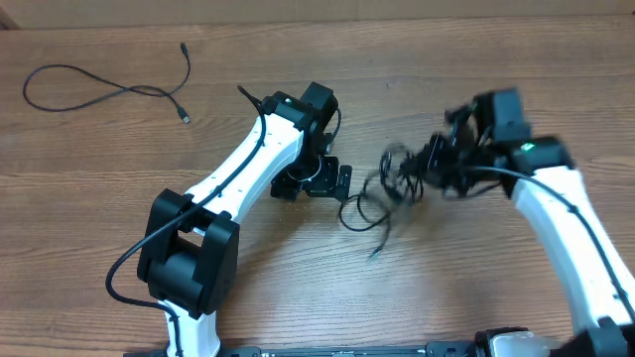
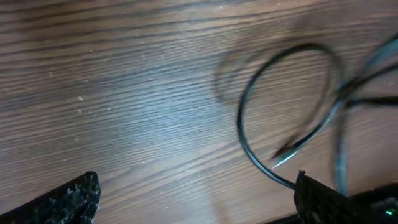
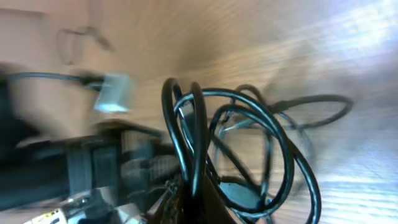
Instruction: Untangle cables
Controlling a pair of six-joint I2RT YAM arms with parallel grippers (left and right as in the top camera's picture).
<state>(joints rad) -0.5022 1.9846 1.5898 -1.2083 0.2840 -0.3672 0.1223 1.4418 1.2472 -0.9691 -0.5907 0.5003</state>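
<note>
Wooden table [image 1: 476, 59] with two arms, viewed from above and from each wrist. Left gripper [image 1: 316, 183]: jaws spread wide, grasping nothing, its fingers [image 2: 71, 199] over bare wood. Tangled cables [image 1: 389, 190]: a blurred bunch of black loops just right of the left gripper, one loop [image 2: 273, 112] lying in front of it. Right gripper [image 1: 431, 167]: farther right of the left gripper, beyond the bunch, clenched on several loops. Loose cable [image 1: 109, 91]: a wavy strand well apart, up and left of the left gripper.
</note>
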